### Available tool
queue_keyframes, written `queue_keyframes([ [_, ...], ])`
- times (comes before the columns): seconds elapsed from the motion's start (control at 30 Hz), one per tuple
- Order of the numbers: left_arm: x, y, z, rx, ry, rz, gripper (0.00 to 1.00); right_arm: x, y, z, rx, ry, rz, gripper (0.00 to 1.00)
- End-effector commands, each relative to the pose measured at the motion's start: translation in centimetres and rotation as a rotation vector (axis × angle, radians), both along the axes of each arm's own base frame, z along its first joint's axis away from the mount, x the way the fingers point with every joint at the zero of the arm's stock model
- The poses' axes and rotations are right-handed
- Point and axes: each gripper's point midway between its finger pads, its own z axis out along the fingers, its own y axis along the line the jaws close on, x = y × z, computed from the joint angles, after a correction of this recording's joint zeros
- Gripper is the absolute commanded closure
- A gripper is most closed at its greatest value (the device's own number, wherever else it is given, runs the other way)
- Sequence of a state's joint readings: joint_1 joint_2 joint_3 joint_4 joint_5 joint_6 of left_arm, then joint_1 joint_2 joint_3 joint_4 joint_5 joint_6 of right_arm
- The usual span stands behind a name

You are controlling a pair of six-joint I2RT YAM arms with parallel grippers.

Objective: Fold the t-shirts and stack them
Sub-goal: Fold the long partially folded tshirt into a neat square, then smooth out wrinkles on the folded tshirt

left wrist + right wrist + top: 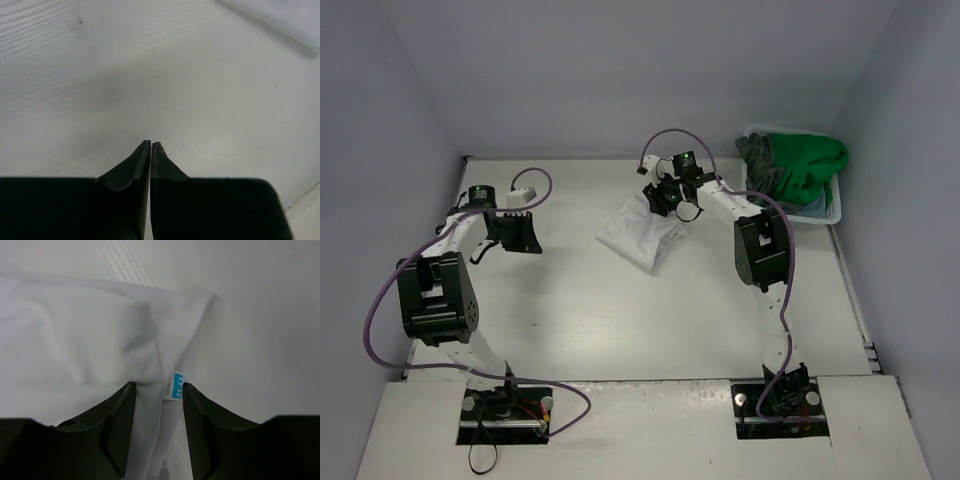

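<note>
Your right gripper [159, 386]: jaws parted around white shirt [642, 235], roughly folded on table [570, 310]. Left gripper [151, 145] clenched, empty. Green shirt [808, 165], grey shirt [754, 152] unfolded in basket [830, 214]. Early stage, no stack.

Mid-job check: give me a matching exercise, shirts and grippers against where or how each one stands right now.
1 white t-shirt
2 green t-shirt
3 left gripper
4 right gripper

A heaped in the laundry basket
B shut, above bare table
C lying on the table
D open, a shirt's edge between its jaws

Pairs: 1-C, 2-A, 3-B, 4-D
</note>
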State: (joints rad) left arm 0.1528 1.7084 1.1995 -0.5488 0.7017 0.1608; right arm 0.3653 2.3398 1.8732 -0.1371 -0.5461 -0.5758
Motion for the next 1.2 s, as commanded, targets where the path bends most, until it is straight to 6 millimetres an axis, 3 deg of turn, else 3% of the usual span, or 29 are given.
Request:
queue_keyframes([
  [0.0,0.8,-2.8,1.9,0.017,-0.075,-0.122,1.0,4.1,-1.4,4.3,0.019,-0.162,-0.205,0.61],
  [0.1,1.0,-4.8,2.7,0.027,-0.094,-0.194,1.0,4.3,-2.6,5.1,-0.009,-0.209,-0.28,0.61],
  [0.13,1.4,-5.0,3.3,0.031,-0.106,-0.205,1.0,4.2,-2.9,6.7,-0.004,-0.238,-0.298,0.61],
  [0.17,1.2,-6.4,3.3,0.03,-0.105,-0.247,1.0,3.7,-3.2,6.5,-0.014,-0.232,-0.309,0.61],
  [0.23,1.2,-7.7,3.5,0.025,-0.103,-0.29,1.0,3.1,-3.6,8.9,0.004,-0.26,-0.326,0.61],
  [0.27,2.0,-8.2,4.7,0.027,-0.133,-0.303,1.0,2.4,-3.8,8.8,0.001,-0.25,-0.325,0.61],
  [0.3,2.3,-8.7,5.0,0.027,-0.141,-0.318,1.0,2.0,-3.9,10.7,0.022,-0.272,-0.327,0.61],
  [0.33,2.4,-9.6,5.1,0.025,-0.131,-0.342,1.0,1.6,-4.0,11.3,0.029,-0.273,-0.329,0.61],
  [0.37,3.4,-10.2,6.4,0.029,-0.168,-0.351,1.0,0.9,-4.1,11.2,0.027,-0.259,-0.325,0.6],
  [0.4,3.8,-10.7,6.8,0.032,-0.178,-0.36,1.0,0.4,-4.3,13.0,0.046,-0.279,-0.326,0.61],
  [0.43,3.8,-11.7,6.5,0.029,-0.159,-0.378,1.0,0.0,-4.4,13.4,0.05,-0.28,-0.329,0.61],
  [0.5,5.1,-12.8,7.9,0.035,-0.196,-0.395,1.0,-0.9,-4.7,14.6,0.06,-0.286,-0.325,0.6],
  [0.57,5.2,-14.6,7.3,0.04,-0.176,-0.431,1.0,-1.7,-5.0,14.5,0.054,-0.27,-0.327,0.6],
  [0.6,5.7,-15.2,8.1,0.046,-0.197,-0.442,1.0,-2.2,-5.0,15.1,0.057,-0.272,-0.319,0.6],
  [0.67,6.0,-16.9,7.3,0.049,-0.186,-0.473,1.0,-3.2,-4.9,14.7,0.055,-0.241,-0.295,0.61],
  [0.7,6.6,-17.6,8.1,0.047,-0.211,-0.481,1.0,-3.5,-4.9,14.8,0.061,-0.239,-0.283,0.62],
  [0.73,6.9,-18.2,7.3,0.044,-0.192,-0.486,1.0,-4.3,-4.9,13.9,0.046,-0.2,-0.267,0.63],
  [0.8,7.4,-19.5,7.3,0.03,-0.205,-0.494,1.0,-5.2,-4.7,12.8,0.037,-0.161,-0.236,0.72],
  [0.83,8.0,-20.0,7.2,0.024,-0.211,-0.493,1.0,-5.8,-4.6,11.7,0.027,-0.137,-0.213,0.82],
  [0.97,9.8,-21.4,7.0,-0.023,-0.23,-0.462,1.0,-7.0,-4.6,8.6,0.014,-0.066,-0.173,0.97],
  [1.17,12.1,-22.5,7.4,-0.068,-0.278,-0.402,1.0,-7.8,-4.3,4.9,0.034,0.041,-0.141,1.0],
])
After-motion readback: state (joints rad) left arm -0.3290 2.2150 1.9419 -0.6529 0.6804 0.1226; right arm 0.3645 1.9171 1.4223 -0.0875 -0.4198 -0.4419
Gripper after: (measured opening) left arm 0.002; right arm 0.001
